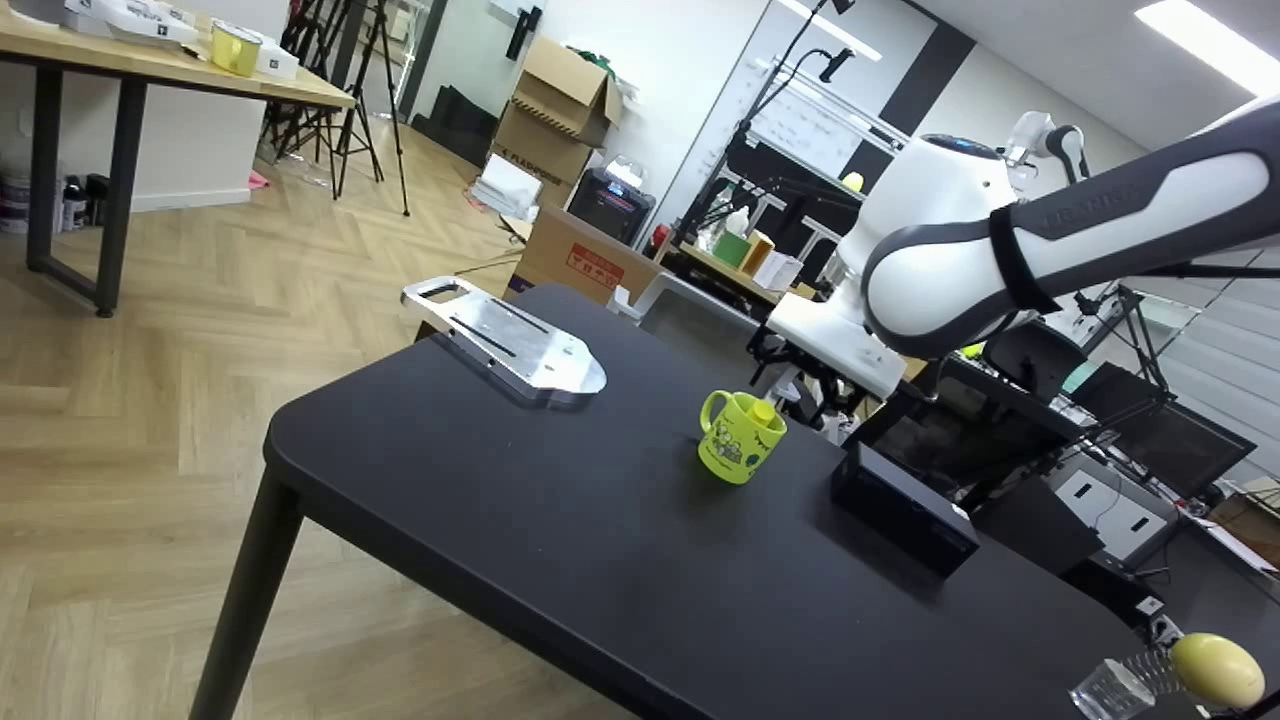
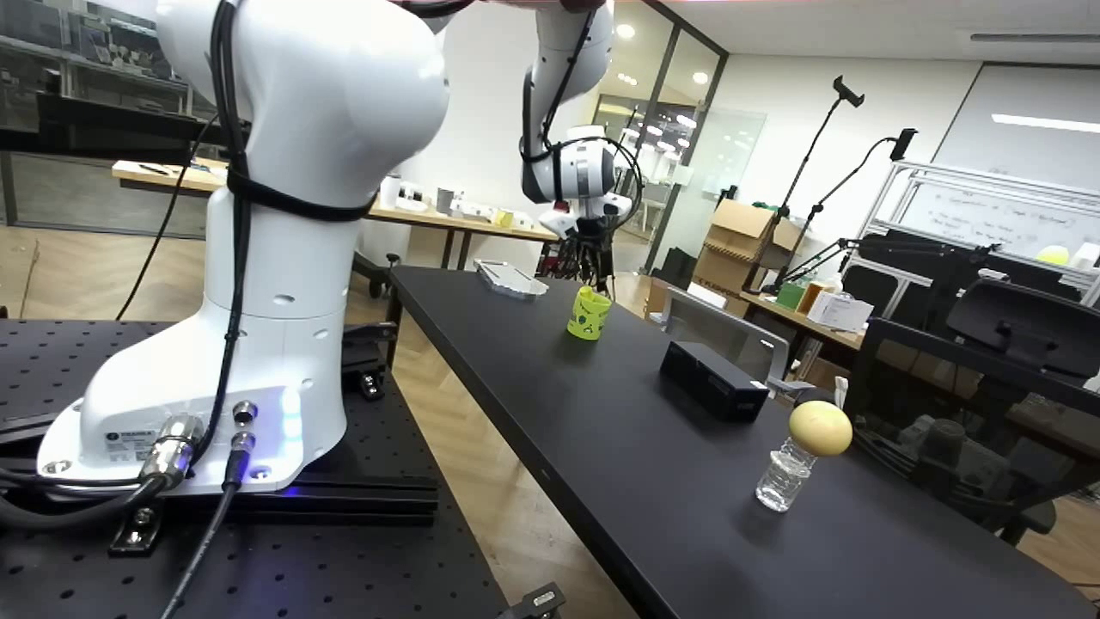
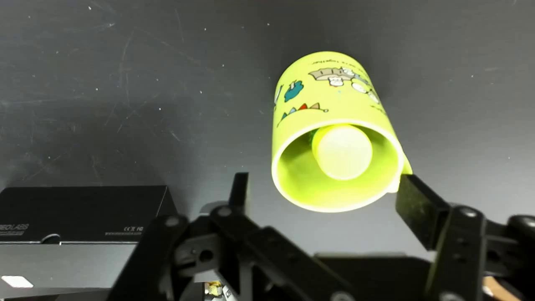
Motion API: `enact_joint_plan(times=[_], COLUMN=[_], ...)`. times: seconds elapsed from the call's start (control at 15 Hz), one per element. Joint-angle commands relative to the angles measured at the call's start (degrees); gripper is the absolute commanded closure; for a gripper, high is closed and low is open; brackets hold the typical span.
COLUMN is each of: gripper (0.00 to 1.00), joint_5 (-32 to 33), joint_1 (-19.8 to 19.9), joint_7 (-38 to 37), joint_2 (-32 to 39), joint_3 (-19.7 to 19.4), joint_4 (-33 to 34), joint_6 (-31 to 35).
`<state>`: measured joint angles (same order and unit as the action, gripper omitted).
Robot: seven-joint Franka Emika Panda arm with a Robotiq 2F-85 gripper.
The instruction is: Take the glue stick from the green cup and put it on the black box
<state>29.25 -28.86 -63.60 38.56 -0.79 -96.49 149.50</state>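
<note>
Wrist view: gripper [image 3: 326, 197] with fingers [image 3: 420, 213] set wide apart, at left and right of the mouth of the green cup [image 3: 334, 102]. Contact between right-hand finger and cup handle [image 3: 406, 165]: cannot tell. Inside the cup, glue stick [image 3: 345, 152], seen nearly end-on as a pale yellow disc, nearer the upper edge of the rim in this view. At lower left, well apart from the cup, black box [image 3: 83, 213] with small pale lettering.

In an exterior view, cup upright on the black table [image 1: 560, 530], handle on the side away from the box, yellow end of the glue stick showing at the rim. Gripper beyond the cup, largely hidden. At upper right, white-and-grey arm [image 1: 1130, 205].

In both exterior views, box between the cup and a clear jar [image 2: 782, 477]; over the jar, a yellow ball [image 2: 820, 428]. On the opposite side of the cup from the box, a silvery slotted plate [image 1: 520, 345]. Beyond the table edge, a chair [image 2: 726, 331] with grey mesh back, and farther off, stacked cardboard boxes [image 1: 560, 110]; in an exterior view, also black tripods [image 1: 395, 120].
</note>
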Motion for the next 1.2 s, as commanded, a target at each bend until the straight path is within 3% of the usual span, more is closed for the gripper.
enact_joint_plan(times=[0.0,0.47,0.73,0.87,1.13], gripper=[0.4,0.89,0.91,0.91,0.91], joint_5=[-2.23,-6.75,-10.12,-12.75,-13.58], joint_1=[-1.42,-0.97,0.26,1.93,3.83], joint_7=[0.69,2.5,6.55,11.3,19.02], joint_2=[1.95,1.84,-2.71,-6.05,-11.91], joint_3=[-1.23,-0.89,0.12,1.78,1.58], joint_4=[2.07,2.26,1.72,1.12,1.56], joint_6=[-0.1,-0.12,-1.66,-4.09,-9.85])
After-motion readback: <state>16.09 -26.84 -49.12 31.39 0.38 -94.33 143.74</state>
